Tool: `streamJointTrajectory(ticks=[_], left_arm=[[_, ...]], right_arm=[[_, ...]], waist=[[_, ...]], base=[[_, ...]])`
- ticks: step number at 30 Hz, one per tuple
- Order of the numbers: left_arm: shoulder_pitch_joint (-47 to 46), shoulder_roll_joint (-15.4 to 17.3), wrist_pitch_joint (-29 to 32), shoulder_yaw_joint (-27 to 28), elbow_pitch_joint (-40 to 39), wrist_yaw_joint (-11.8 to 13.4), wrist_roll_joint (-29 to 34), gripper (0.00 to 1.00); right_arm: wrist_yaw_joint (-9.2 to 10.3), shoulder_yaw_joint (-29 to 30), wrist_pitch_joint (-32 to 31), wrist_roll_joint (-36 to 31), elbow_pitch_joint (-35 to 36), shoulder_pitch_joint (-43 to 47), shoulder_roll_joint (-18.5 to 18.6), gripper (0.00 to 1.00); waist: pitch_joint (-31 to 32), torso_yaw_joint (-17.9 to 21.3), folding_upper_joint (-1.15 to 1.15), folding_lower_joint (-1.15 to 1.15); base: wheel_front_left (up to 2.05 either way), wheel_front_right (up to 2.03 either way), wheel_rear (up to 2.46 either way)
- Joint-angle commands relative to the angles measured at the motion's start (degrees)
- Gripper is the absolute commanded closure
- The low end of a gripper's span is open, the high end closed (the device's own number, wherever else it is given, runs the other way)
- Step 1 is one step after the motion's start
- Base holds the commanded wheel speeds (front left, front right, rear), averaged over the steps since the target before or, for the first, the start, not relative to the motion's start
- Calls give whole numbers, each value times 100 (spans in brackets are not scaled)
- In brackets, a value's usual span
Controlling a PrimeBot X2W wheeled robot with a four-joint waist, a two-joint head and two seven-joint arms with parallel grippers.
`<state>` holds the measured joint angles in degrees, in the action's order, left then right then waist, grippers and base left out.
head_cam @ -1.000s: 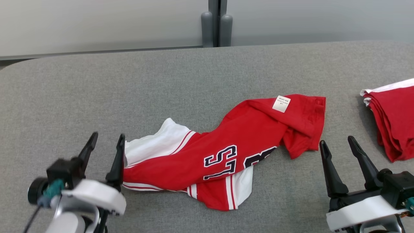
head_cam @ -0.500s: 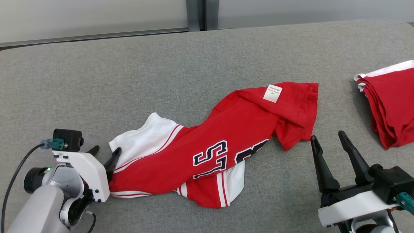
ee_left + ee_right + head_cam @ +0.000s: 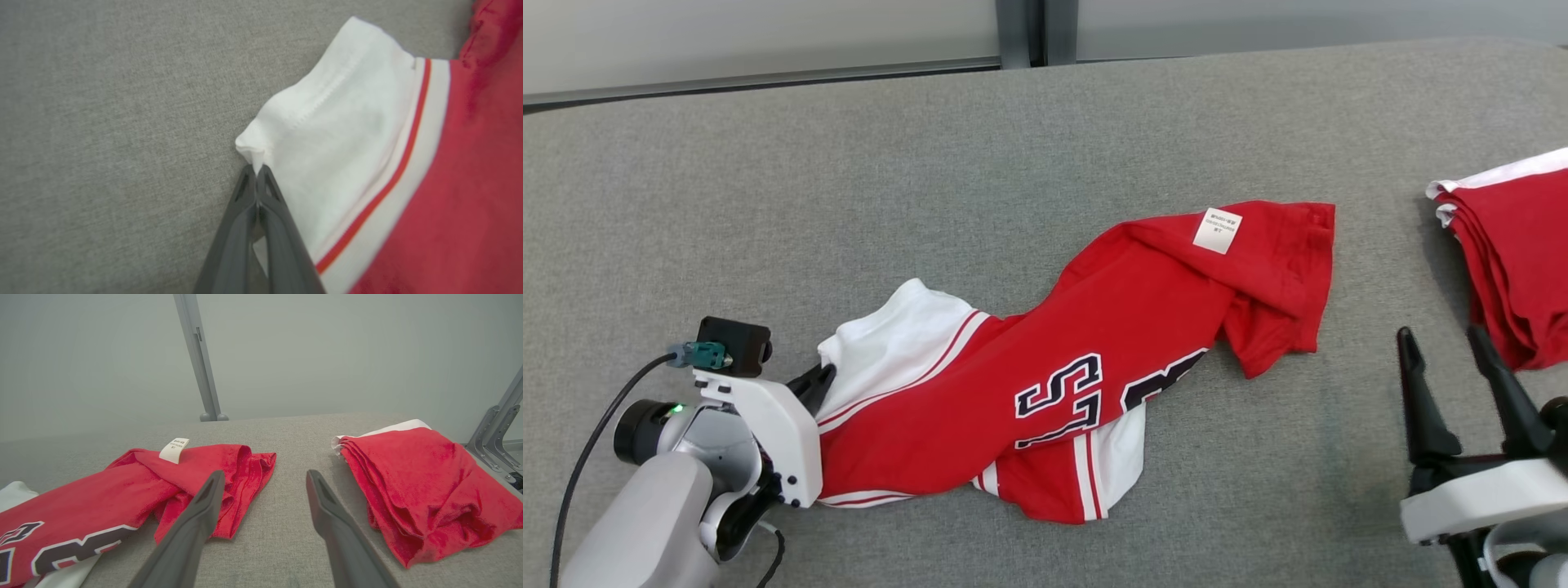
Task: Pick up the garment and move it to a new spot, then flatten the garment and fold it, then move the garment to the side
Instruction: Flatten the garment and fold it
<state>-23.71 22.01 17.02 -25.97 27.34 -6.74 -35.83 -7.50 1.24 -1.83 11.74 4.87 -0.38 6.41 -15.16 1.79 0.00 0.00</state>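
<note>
Garment nipped at white sleeve edge, left pincer clamped there, tilted low, right pincer spread, seemingly hovering.

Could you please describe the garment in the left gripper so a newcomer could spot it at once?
On the grey table, look mid-surface for the crumpled red shirt. Unlike the folded red pile at the right, it shows dark lettering and a white sleeve.

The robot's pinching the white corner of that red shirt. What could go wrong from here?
1. The left jaws grip only the tip of the white sleeve; it might slip free when lifted.
2. The shirt lies twisted, so hoisting it by one corner may leave it bunched.
3. The open right jaws sit close to the folded red pile and could snag it.
</note>
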Motion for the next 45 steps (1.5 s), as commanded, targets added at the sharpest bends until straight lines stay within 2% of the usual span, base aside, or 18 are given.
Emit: streamJointTrajectory(ticks=[1, 5, 11, 20, 21, 22, 23, 24, 25, 27, 33, 39, 41, 45], left_arm=[[-40, -49, -16, -50, 60, -17, 4, 100], [-179, -85, -187, -65, 66, -26, 40, 100], [-368, -136, -478, -48, 164, -4, 93, 100], [-552, -216, -752, -176, 293, -28, 108, 100], [-569, -224, -786, -190, 301, -31, 113, 100], [-578, -230, -807, -206, 315, -33, 110, 100], [-583, -242, -827, -217, 325, -34, 88, 100], [-589, -234, -854, -226, 339, -36, 89, 100], [-594, -226, -877, -232, 354, -39, 88, 100], [-617, -223, -946, -236, 366, -42, 82, 100], [-725, -160, -1458, -132, 233, 45, 214, 100], [-812, -50, -2286, 129, -266, 338, 394, 100], [-903, 15, -2607, 307, -754, 508, 467, 100], [-1005, 86, -2798, 488, -1367, 686, 516, 100]], right_arm=[[2, 65, -27, 92, -44, -92, 28, 0], [1, 144, -165, 172, -228, -366, 253, 0], [2, -506, -657, 445, -719, -1071, 583, 0], [2, -896, -1351, 1042, -1648, -1928, 848, 0], [2, -892, -1448, 1190, -1745, -1965, 813, 33], [1, -940, -1483, 1185, -1794, -2009, 866, 55], [1, -966, -1510, 1265, -1812, -2054, 890, 64], [1, -985, -1551, 1338, -1842, -2073, 892, 84], [1, -1018, -1565, 1372, -1849, -2080, 923, 100], [1, -1054, -1613, 1505, -1833, -2072, 955, 100], [1, -1009, -1138, 1420, -1520, -2017, 1064, 100], [1, -830, -503, 1049, -1132, -1916, 1156, 100], [2, -754, -297, 944, -904, -1901, 1231, 100], [2, -691, -185, 888, -595, -1943, 1292, 100]], waist=[[-46, -29, 0, 0], [-221, -135, 0, 0], [-469, -310, 0, 0], [-589, -505, 0, 0], [-592, -517, 0, 0], [-592, -529, 0, 0], [-591, -540, 0, 0], [-588, -548, 0, 0], [-586, -552, 0, 0], [-587, -556, 0, 0], [-519, -514, 0, 0], [-194, -433, 0, 0], [31, -389, 0, 0], [277, -364, 0, 0]], base=[[0, 0, 0], [0, 0, 0], [0, 0, 0], [0, 0, 0], [0, 0, 0], [0, 0, 0], [0, 0, 0], [0, 0, 0], [0, 0, 0], [0, 0, 0], [0, 0, 0], [0, 0, 0], [0, 0, 0], [0, 0, 0]])
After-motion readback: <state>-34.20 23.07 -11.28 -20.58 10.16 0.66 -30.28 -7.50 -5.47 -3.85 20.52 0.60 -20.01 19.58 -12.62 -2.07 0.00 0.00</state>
